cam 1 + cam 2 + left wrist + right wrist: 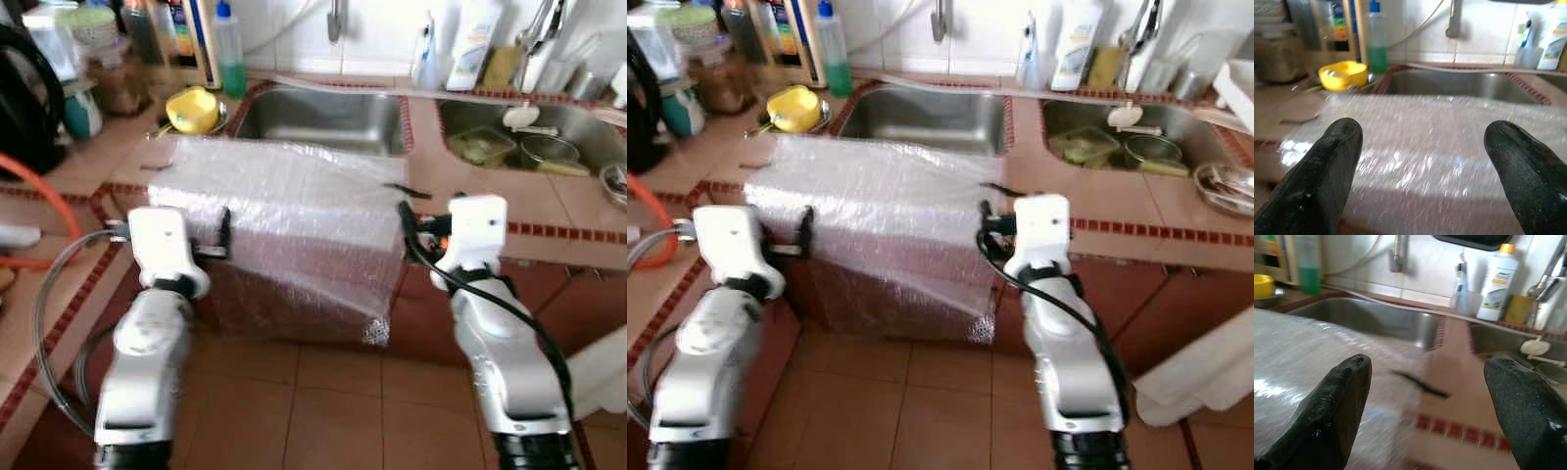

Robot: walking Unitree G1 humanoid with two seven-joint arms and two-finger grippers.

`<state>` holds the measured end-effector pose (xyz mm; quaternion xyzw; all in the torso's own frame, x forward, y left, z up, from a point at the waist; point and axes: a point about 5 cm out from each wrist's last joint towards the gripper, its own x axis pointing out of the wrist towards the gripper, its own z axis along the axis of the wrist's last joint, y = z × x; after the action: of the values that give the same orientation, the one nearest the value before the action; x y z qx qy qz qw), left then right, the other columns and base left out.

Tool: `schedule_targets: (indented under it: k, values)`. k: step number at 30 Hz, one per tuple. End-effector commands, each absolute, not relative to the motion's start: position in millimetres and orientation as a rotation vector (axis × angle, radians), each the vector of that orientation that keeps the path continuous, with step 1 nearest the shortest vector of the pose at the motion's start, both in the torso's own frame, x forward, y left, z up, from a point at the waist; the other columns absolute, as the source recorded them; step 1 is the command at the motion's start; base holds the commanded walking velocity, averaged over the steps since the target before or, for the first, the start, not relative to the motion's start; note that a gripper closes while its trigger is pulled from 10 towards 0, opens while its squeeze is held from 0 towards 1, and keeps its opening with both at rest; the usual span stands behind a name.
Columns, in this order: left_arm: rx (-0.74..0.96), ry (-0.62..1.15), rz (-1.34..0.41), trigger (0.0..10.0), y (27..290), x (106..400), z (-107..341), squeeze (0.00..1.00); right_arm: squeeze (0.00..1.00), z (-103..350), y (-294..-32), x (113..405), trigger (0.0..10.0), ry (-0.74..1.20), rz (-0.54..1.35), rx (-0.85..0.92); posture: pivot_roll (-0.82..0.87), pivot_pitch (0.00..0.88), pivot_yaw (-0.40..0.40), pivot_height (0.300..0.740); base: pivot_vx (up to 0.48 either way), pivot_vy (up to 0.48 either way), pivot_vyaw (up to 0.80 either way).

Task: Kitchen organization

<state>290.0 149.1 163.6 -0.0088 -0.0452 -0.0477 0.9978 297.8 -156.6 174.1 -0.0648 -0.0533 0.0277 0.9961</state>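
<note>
Two grippers hover just short of the worktop point(460, 211) edge, both wide and holding nothing. Bubble wrap point(294, 230) lies at frame centre, draped over that edge, long axis left to right. Left gripper point(1420, 161) faces it squarely and is nearer; right gripper point(1425, 401) points past its right end. Left sink point(323, 117) appears empty; right sink point(578, 127) holds bowls point(544, 152).
</note>
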Motion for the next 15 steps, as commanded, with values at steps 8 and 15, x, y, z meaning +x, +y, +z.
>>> schedule_targets:
  k: [8, 15]
  values:
    - [-0.004, -0.1, -0.041, 10.0, 162.6, 287.1, 164.9, 0.0, 0.0, 178.0, -145.4, 299.2, 10.0, -0.13, 0.093, -0.116, 0.05, 0.029, -0.004, 0.74, 0.424, 0.0, 0.0]
    - [0.0, -0.105, -0.032, 10.0, 164.4, 288.8, 166.3, 0.0, 0.0, 178.4, -144.5, 298.8, 10.0, -0.133, 0.104, -0.113, 0.04, 0.031, -0.005, 0.74, 0.423, 0.0, 0.0]
